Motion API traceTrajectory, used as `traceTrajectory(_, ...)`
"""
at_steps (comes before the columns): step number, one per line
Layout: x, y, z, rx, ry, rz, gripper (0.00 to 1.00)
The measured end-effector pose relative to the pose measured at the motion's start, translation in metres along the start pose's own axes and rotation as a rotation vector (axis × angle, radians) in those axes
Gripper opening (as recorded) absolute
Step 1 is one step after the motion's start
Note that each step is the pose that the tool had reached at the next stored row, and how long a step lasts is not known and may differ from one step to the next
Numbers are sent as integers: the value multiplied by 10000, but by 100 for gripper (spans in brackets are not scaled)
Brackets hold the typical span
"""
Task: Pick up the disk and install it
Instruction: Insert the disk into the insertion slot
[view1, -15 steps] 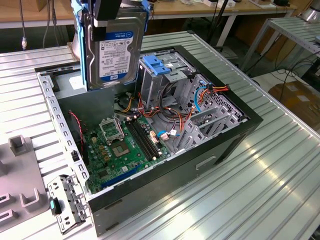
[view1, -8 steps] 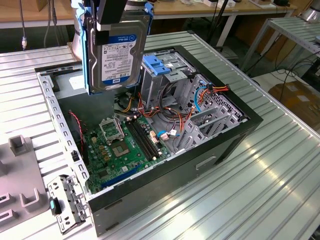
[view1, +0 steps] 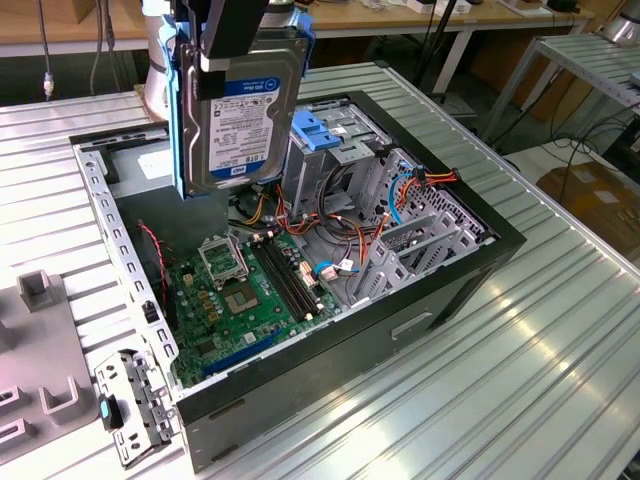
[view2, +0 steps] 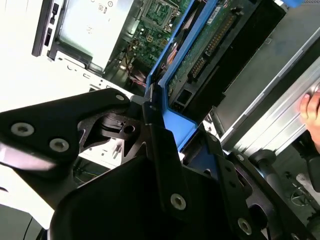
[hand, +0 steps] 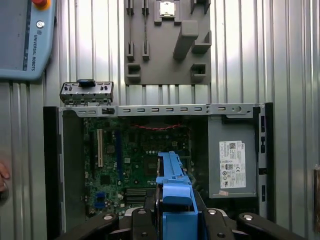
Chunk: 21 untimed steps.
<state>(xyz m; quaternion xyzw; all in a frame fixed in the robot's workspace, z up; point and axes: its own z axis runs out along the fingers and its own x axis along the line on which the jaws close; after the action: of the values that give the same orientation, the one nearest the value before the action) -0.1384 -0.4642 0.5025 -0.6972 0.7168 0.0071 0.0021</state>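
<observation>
Right, the gripper (view1: 232, 50) was clamped on the disk (view1: 245, 120), holding it upright in the air over the open computer case (view1: 440, 300), which lay in the middle of the table (view1: 560, 380). The disk hung just to the exterior view's left of the drive cage (view1: 335, 150). Carry step, I'd judge: lifted, not yet seated. Its white label with a blue band faced out, print left unread.

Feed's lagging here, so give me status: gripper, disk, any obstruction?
Gripper shut on the disk. Disk upright, in the air above the open computer case, not seated. Loose cables beside the drive cage below.
</observation>
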Motion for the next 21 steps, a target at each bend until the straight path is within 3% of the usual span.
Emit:
traceTrajectory(6, 64, -2, -1, 0, 0, 0, 37)
traceTrajectory(12, 256, -7, -2, 0, -1, 1, 37)
traceTrajectory(16, 315, -14, -3, 0, 4, -1, 37)
traceTrajectory(21, 365, -76, -2, 1, 38, 0, 37)
